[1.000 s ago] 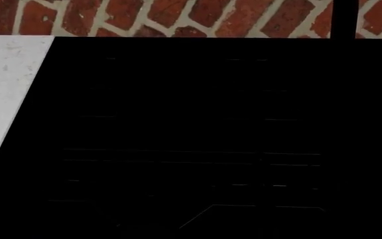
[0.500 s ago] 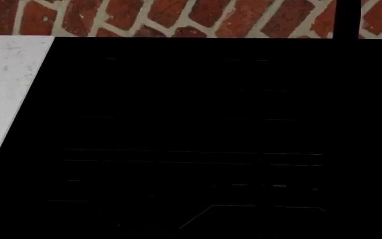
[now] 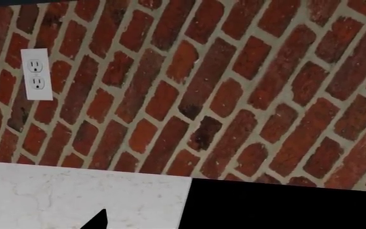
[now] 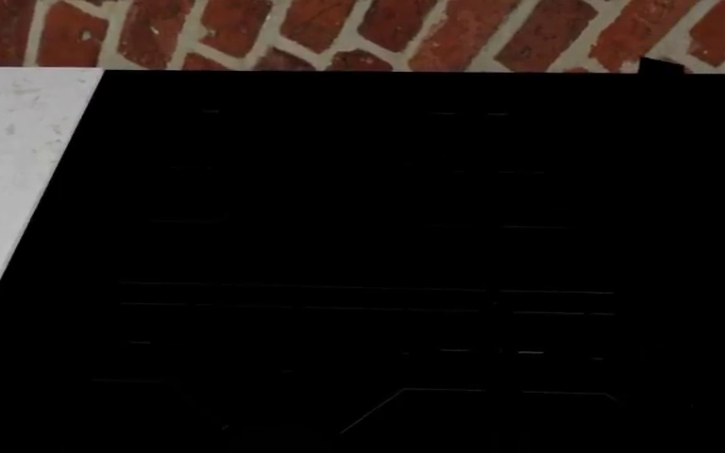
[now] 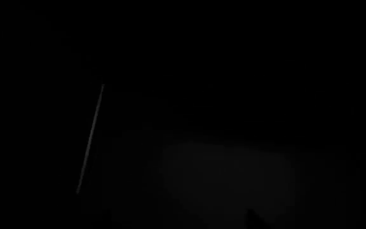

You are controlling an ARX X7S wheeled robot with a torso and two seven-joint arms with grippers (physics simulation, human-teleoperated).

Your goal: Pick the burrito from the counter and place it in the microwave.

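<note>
Flat, even light falls on the brick wall [image 3: 234,86] and counter [image 3: 75,195], both sharp. The stove top [image 4: 362,264] renders pure black; the right wrist view is almost entirely dark.

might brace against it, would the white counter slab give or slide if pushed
The counter looks like a stone slab running up to the brick wall, so it is probably rigid and too heavy to shift. Its surface looks smooth, so anything pressed sideways may skid.
</note>
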